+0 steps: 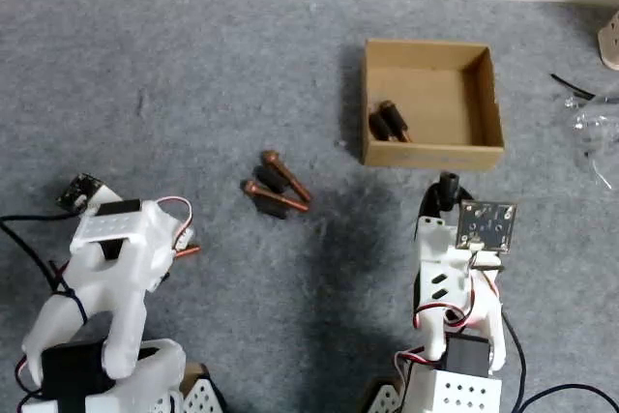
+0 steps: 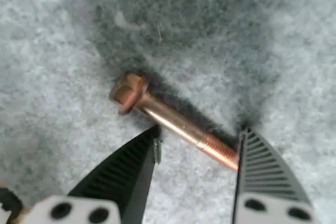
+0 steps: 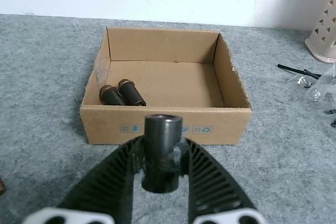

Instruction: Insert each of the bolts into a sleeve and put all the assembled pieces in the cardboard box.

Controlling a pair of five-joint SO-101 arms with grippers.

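Left gripper (image 2: pixel 201 131): fingers spread wide, straddling a copper hex-flange bolt (image 2: pixel 168 119) that lies on the grey felt mat (image 2: pixel 52 51); the thread tip is hidden behind one finger.
Right gripper (image 3: pixel 163 153): clamped on a black cylindrical sleeve (image 3: pixel 163 124), bore end showing, just before the brown cardboard box (image 3: pixel 220 127).
Box contents: two dark sleeved bolts (image 3: pixel 122 94) against one wall.
Mid-mat pair (image 1: pixel 276 188): two more bolts with sleeves, not yet assembled.

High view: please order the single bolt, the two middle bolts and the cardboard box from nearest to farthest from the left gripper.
1. The single bolt, lying at the left gripper.
2. The two middle bolts, mid-table.
3. The cardboard box, at the back, right of centre.
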